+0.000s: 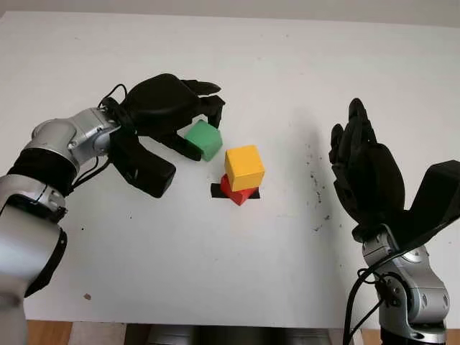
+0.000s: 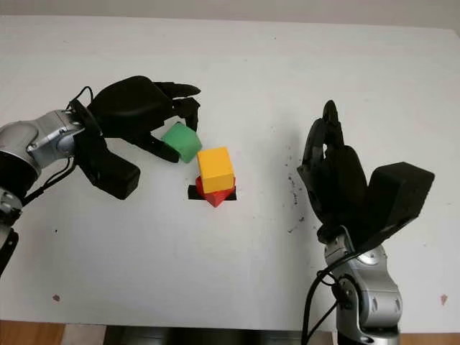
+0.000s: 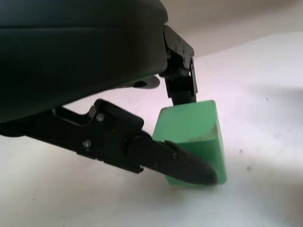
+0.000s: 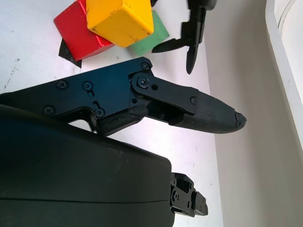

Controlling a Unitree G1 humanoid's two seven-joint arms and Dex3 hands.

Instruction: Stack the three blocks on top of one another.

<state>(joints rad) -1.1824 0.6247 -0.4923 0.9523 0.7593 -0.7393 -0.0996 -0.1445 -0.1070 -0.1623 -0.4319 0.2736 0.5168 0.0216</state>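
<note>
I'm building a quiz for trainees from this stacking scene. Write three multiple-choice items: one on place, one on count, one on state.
1. Where is the yellow block?
A. on the red block
B. beside the table edge
C. in the right hand

2. How many blocks are stacked so far?
A. none
B. two
C. three

3. What is the left hand doing?
A. open
B. gripping the green block
C. pressing the yellow block

Key: 1 A, yellow sits atop red. 2 B, green is off the stack. 3 B, fingers clamp green; the right hand is open, aside.
</note>
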